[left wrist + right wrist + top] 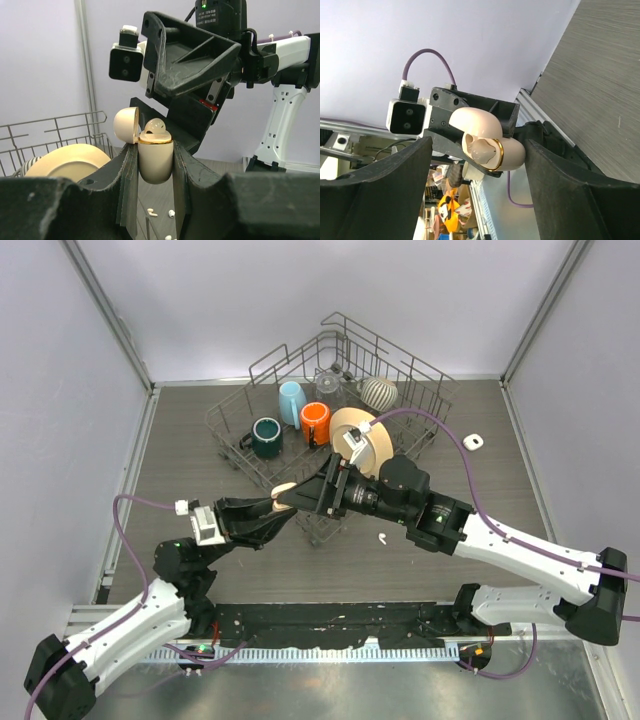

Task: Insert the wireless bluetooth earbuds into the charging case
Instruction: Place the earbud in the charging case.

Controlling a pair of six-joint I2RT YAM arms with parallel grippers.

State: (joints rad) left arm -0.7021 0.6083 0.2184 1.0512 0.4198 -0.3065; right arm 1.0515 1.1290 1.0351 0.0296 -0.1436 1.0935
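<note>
The left gripper [155, 152] is clamped on the case [156, 165] — lid [125, 125] flipped back, 1 earbud [156, 126] seated inside. The right gripper [477, 150] stands open, 1 finger either side of the case, apart from it. Below the left gripper, loose earbuds [151, 213] lie on the table [200, 440].

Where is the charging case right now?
Top view: the charging case sits left of centre, near the dish rack, clamped in the left gripper, facing the open right gripper.

pale lilac walls [300, 290] enclosed a grey wood-grain worktop [180, 450], with aluminium rails [111, 315] climbing the corners under soft, even light.
</note>
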